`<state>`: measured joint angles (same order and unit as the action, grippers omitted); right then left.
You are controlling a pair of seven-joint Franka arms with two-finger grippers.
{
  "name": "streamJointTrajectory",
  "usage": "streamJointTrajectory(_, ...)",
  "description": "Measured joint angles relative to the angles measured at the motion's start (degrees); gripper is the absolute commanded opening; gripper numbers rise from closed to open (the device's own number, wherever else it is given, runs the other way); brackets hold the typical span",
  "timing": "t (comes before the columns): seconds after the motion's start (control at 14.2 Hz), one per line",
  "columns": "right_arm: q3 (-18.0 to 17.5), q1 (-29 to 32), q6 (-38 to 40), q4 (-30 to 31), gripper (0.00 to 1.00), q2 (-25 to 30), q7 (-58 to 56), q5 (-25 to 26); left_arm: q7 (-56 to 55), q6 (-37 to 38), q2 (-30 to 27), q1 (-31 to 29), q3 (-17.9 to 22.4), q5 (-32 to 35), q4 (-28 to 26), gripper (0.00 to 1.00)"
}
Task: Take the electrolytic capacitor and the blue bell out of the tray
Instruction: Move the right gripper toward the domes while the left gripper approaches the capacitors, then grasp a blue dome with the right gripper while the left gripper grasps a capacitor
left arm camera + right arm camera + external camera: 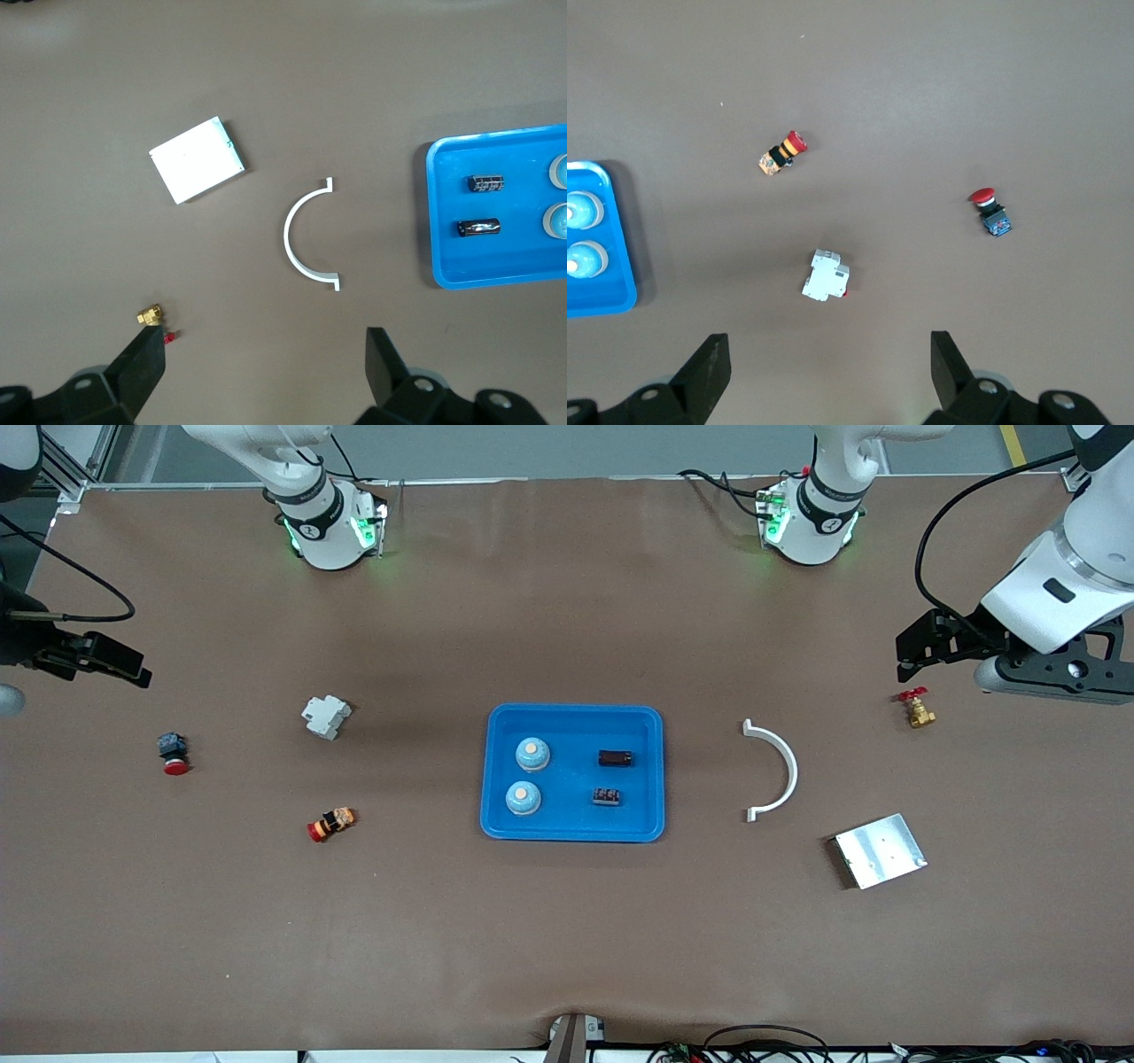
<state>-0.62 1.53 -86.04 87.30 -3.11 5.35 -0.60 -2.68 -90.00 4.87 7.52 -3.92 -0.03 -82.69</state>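
Note:
A blue tray (571,731) sits mid-table. In it are two light blue bells (532,754) (523,798) and two dark capacitors (615,758) (606,796). My left gripper (905,657) is open and empty, up over the table at the left arm's end, by a brass valve (919,710). My right gripper (124,666) is open and empty over the right arm's end. The left wrist view shows its gripper (266,363), the tray (496,266), capacitors (485,183) (478,227) and bells (556,220). The right wrist view shows its gripper (831,363), the tray (616,266) and bells (583,210).
Toward the left arm's end lie a white arc piece (780,771), a metal plate (880,850) and the valve (151,314). Toward the right arm's end lie a white breaker (325,716), a red-and-yellow button (330,824) and a red button on a blue base (173,753).

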Motion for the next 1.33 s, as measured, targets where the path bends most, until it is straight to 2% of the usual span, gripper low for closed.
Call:
streamJointTrajectory(0.28,-0.54,-3.92,-0.69,0.55,1.00,-0.21,0.12,-3.17,0.00,0.49,0.06,0.01,-0.90,0.00,-1.46,1.00)
streamJointTrajectory(0.56,-5.04,-6.37,-5.06,1.29,1.00,-3.91,6.48,-5.08,-1.77,1.59,0.08,0.00,-1.27,0.00,-1.92,1.00)
streamJointTrajectory(0.7,-6.08,-8.44,-7.95,1.54,1.00,-7.15,10.81,-5.17,-5.39,1.84,0.11,-0.01,-1.62,0.00,-2.20,1.00)
streamJointTrajectory(0.98,-6.47,-16.60,-11.87,1.72,1.00,-13.55,23.63,-5.37,-17.65,2.19,0.22,0.02,-3.31,-0.26,-3.88,1.00)
streamJointTrajectory(1.33,-6.54,-28.46,-22.43,1.80,1.00,-21.78,38.22,-5.24,-42.47,2.28,1.55,0.10,-7.15,-1.39,-7.53,1.00)
